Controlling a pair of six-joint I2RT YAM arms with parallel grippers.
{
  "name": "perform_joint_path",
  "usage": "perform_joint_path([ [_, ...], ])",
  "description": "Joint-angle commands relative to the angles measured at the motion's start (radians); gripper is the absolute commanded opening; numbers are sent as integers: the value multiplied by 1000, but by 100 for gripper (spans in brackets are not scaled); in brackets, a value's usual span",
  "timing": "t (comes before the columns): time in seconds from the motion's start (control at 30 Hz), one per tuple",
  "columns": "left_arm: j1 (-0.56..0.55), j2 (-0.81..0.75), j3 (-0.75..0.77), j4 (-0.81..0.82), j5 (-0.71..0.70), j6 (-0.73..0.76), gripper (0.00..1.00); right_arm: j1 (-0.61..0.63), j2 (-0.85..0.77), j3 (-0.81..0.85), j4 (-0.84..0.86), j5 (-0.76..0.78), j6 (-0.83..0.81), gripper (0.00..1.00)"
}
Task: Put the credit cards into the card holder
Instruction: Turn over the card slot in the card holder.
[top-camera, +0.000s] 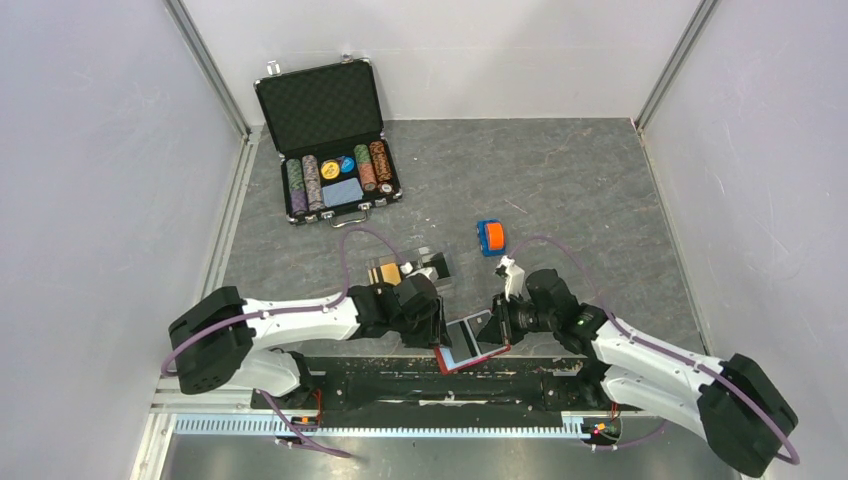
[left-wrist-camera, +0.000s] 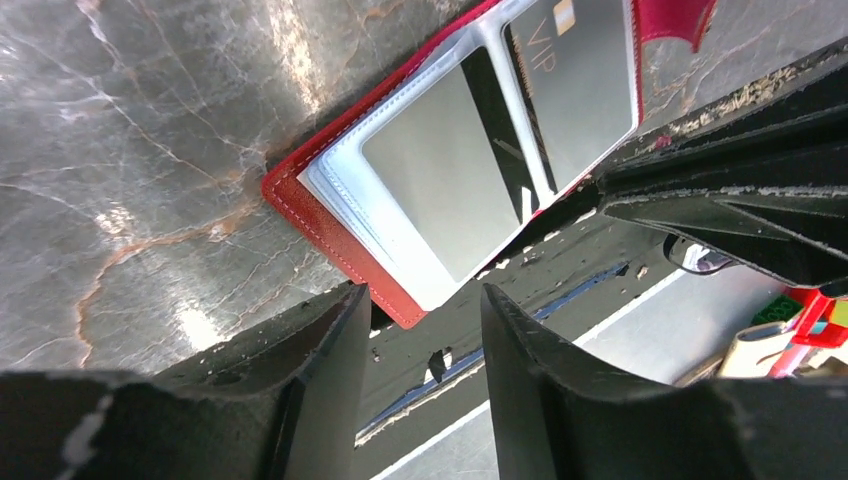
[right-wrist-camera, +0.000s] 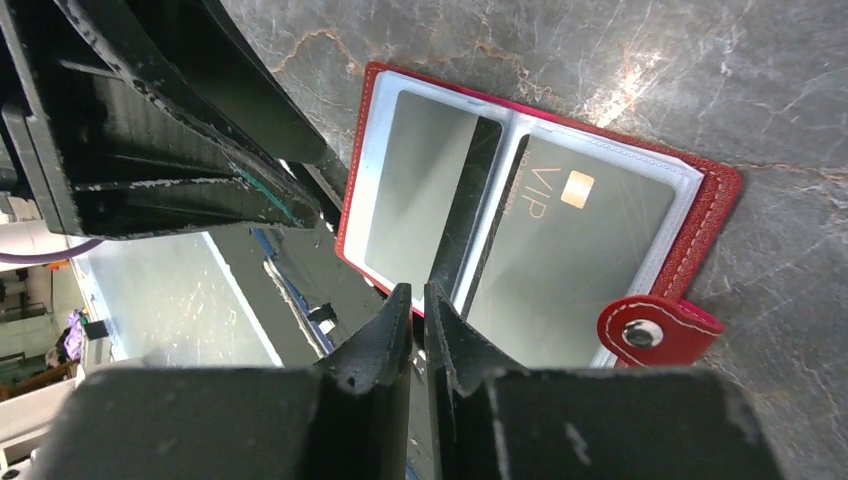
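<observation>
Two credit cards (right-wrist-camera: 575, 240) sit sleeved in open red wallet (right-wrist-camera: 715, 200) overhanging table (top-camera: 560, 180) near edge, card holder (top-camera: 432, 263) just beyond. Right gripper (right-wrist-camera: 418, 292) nearly closed at sleeve edge, hold unclear; left gripper (left-wrist-camera: 422, 300) open, empty. Pinch card only, pin wallet, pull flat.

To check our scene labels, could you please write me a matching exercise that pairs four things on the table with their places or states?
Things:
1. red wallet
2. chip briefcase
3. card holder
4. blue-and-orange object

Places or states:
A. far left, lid up
B. alone, right of the card holder
C. lying open at the near edge
D. between briefcase and wallet

Pairs: 1-C, 2-A, 3-D, 4-B
</observation>
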Motion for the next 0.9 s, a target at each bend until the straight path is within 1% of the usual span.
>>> perform_joint_path([
  [0.0,-14,-19,-88,251,60,-94,50,34,51,-15,98,67,34,8],
  [0.03,-14,-12,-103,296,69,-111,49,36,62,-18,99,76,36,7],
  [0.2,-24,42,-98,331,65,-118,49,42,88,-39,112,93,43,4],
  [0.43,-39,60,-107,347,31,-126,49,54,131,-88,176,100,69,2],
  [0.6,-48,58,-76,219,-25,-103,49,67,164,-93,219,93,86,1],
  [0.77,-62,35,-47,92,-89,-90,54,81,180,-107,306,61,136,1],
  [0.87,-62,26,-67,134,-91,-98,55,87,189,-115,325,55,149,0],
])
